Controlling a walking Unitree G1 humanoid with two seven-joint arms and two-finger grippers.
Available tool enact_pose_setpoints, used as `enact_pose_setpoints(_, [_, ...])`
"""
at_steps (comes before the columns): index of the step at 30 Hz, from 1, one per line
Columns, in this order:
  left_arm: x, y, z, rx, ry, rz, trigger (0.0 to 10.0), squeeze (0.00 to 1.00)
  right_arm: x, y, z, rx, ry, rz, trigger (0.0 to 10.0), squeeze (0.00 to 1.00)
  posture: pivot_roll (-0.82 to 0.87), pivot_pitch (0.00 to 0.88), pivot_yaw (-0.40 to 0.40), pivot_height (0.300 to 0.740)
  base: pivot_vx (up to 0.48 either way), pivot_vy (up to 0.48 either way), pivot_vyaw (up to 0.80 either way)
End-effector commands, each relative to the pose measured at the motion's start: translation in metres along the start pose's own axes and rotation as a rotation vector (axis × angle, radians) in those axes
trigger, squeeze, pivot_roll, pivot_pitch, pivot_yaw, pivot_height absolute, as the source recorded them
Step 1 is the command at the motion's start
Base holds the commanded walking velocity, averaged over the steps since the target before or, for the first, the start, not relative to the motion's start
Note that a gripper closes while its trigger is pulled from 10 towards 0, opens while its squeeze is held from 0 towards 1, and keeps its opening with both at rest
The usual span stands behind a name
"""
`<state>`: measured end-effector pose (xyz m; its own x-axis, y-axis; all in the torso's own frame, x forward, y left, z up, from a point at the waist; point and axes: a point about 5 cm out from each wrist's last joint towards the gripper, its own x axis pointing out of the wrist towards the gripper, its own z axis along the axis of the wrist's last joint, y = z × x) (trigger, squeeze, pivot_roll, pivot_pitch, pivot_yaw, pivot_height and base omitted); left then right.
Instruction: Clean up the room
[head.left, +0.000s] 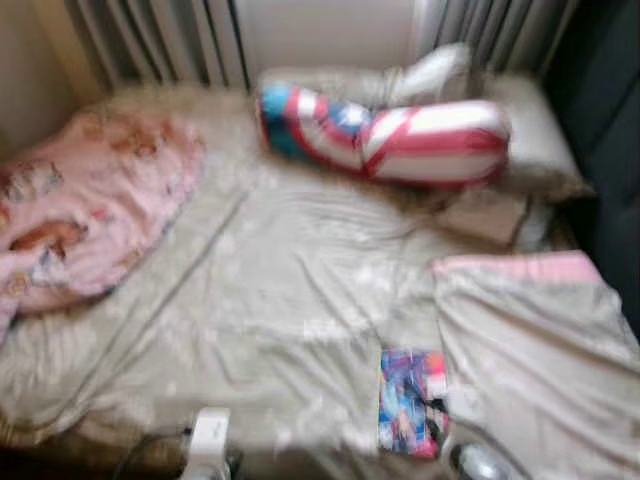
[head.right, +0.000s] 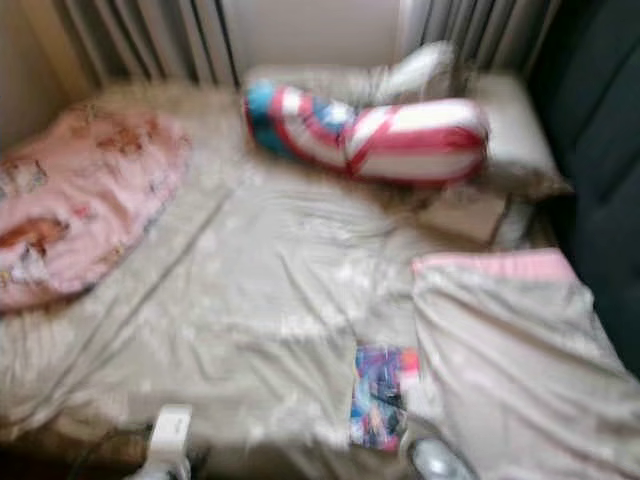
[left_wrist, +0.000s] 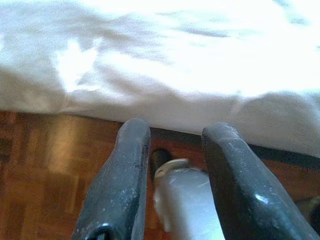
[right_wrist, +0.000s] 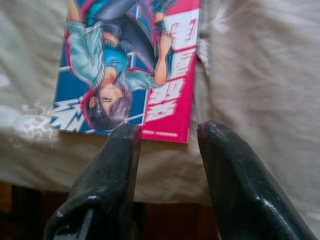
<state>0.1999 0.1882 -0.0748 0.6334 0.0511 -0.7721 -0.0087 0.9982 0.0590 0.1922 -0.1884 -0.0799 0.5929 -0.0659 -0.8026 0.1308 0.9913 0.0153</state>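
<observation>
I stand at the foot of a bed (head.left: 250, 300) covered in a rumpled pale sheet, seen through blurred head cameras. A pink blanket (head.left: 80, 210) lies at the far left. A red, white and blue striped bolster (head.left: 390, 135) lies across the head of the bed, near grey curtains. A folded grey blanket (head.left: 530, 350) with a pink edge sits on the right side.

The thing I judge I am after is a comic (right_wrist: 132, 65) with a bright blue and red cover. It lies flat on the sheet near the foot edge, just beside the blanket.

My right gripper (right_wrist: 165, 135) hovers just short of the comic's near edge. Its two black fingers are spread apart and hold nothing. My left gripper (left_wrist: 175, 135) hangs low beside the bed, over the wooden floor (left_wrist: 45, 170). Its fingers are also apart and empty, with a pale rounded part, possibly my own leg, below them.

The tidying looks barely begun. The comic is not yet picked up, the sheet is wrinkled, and the pillows lie askew. What seems to be a small flat item sits near the bolster, too blurred to name.
</observation>
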Motion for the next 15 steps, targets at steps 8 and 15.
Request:
enact_pose_setpoints(8, [-0.006,0.009,-0.024,0.005,0.085,0.021,10.0,0.0,-0.001,0.013,-0.009,-0.028,0.039,0.028,10.0,0.0,-0.04,0.0,-0.017,0.74,0.0,0.0,0.0])
enact_pose_setpoints(15, [-0.006,0.011,-0.027,0.011,0.091,0.017,10.0,0.0,-0.001,0.023,-0.014,-0.046,0.049,0.045,10.0,0.0,-0.04,0.0,-0.016,0.74,0.0,0.0,0.0])
